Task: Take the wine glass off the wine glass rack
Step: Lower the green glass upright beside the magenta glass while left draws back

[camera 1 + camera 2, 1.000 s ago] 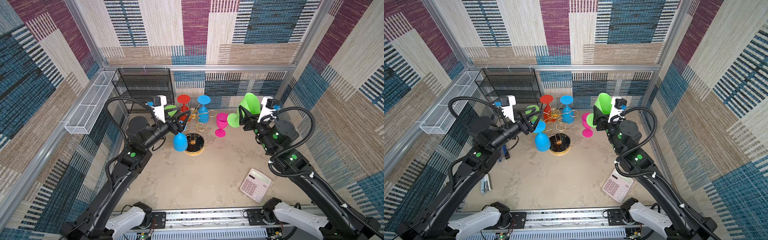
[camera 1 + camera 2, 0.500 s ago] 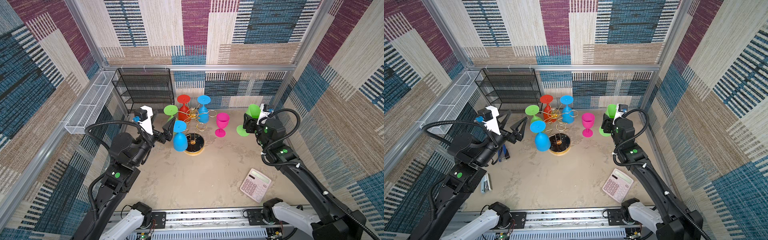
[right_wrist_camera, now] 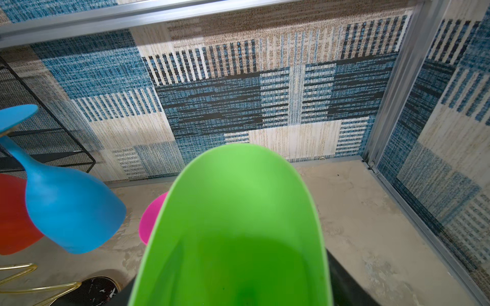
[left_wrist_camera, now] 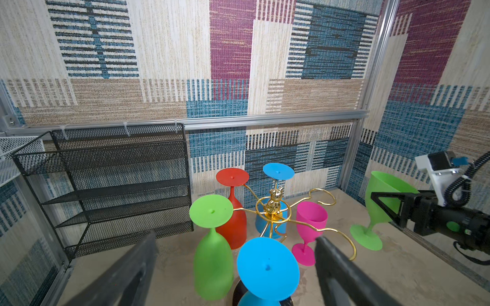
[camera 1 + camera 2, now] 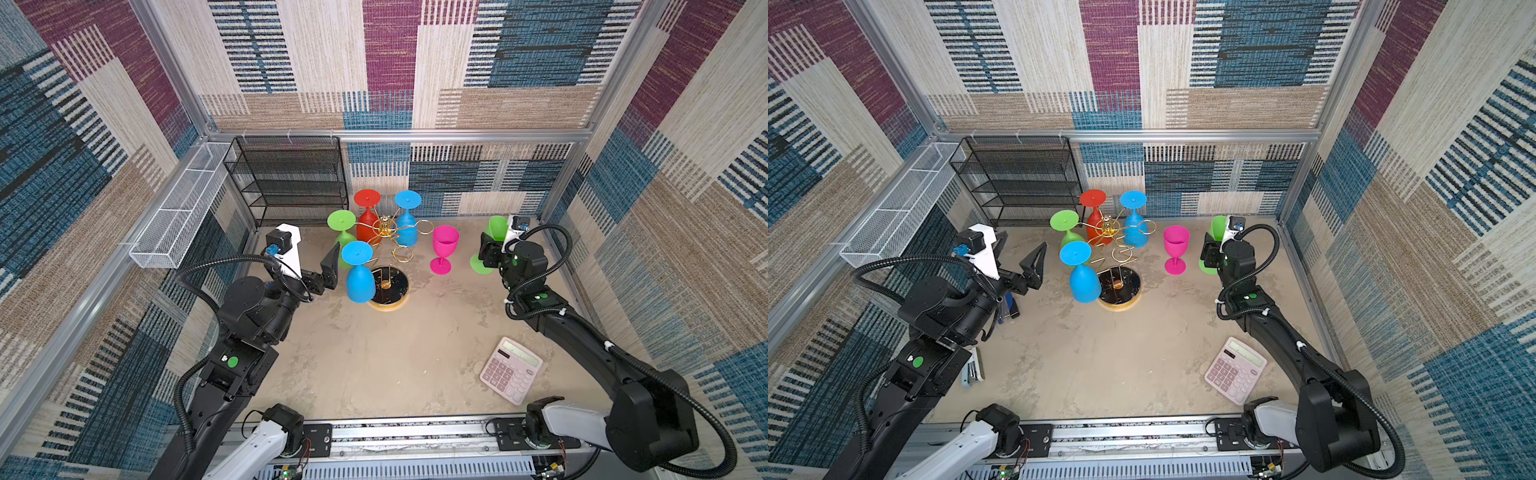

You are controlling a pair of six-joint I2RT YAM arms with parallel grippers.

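The gold wine glass rack [image 5: 384, 226] stands on its round black base [image 5: 397, 291] mid-table. Four glasses hang upside down from it: green [image 5: 341, 222], red [image 5: 368, 208], and two blue, at the back [image 5: 407, 212] and at the front [image 5: 358, 270]. My left gripper [image 5: 1017, 253] is open just left of the front blue wine glass [image 4: 267, 266], touching nothing. My right gripper [image 5: 492, 247] is shut on the bowl of a green wine glass [image 3: 233, 225], off the rack at the right. That glass tilts a little, with its foot [image 4: 366, 237] still above the table.
A pink glass [image 5: 444, 247] stands upright between the rack and my right gripper. A black mesh shelf unit [image 5: 291, 183] and a white wire basket [image 5: 178, 216] line the back left. A pink calculator [image 5: 511, 370] lies front right; a stapler [image 5: 971, 370] lies front left.
My left gripper pulled back leftward from the rack and its jaws spread wider. My right arm brought the green glass down and to the right, toward the table.
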